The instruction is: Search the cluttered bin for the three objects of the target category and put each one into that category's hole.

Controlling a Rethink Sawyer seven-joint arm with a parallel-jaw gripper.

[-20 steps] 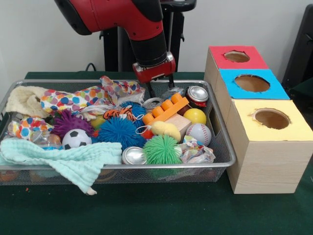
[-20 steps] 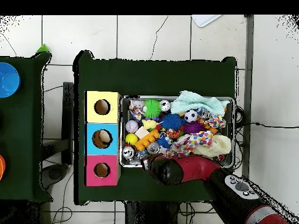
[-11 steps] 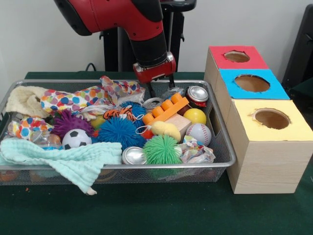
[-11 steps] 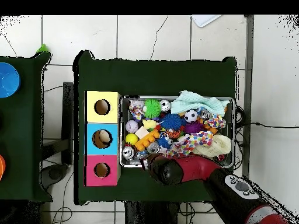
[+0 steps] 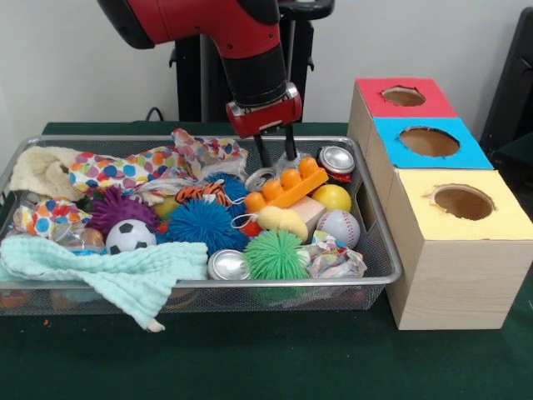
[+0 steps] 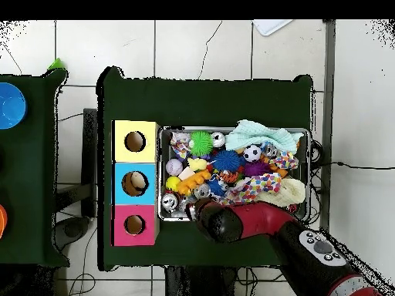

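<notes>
Pincer: the black two-fingered gripper (image 5: 278,161) on the red arm hangs with its fingers spread moderately wide and nothing between them, tips just above the clutter at the robot-side end of the wire mesh bin (image 5: 391,267).

Task's thing: the category is not given. My guess is the cans, since three show. The nearest is a crushed silver can with an open ring top (image 5: 259,176), just below the pincer's tip on the cloth side.

Key relation: that can lies almost straight under the pincer, a little toward the camera, with its ring facing up. A short drop would reach it.

In the way: the orange plastic studded block (image 5: 285,187) lies touching or overlapping that can, its long axis slanting up toward the boxes, right under the other fingertip.

Other cans: a red can with a silver lid (image 5: 336,159) sits beside the pincer on the box side. A silver can (image 5: 227,265) lies well apart at the bin's camera-side rim.

Around: a yellow ball (image 5: 332,197) lies past the block. A spotted, many-coloured cloth (image 5: 125,171) lies away on the opposite side.

Holes: the red-topped (image 5: 403,96), blue-topped (image 5: 429,141) and yellow-topped (image 5: 463,201) wooden boxes stand beyond the red can.
</notes>
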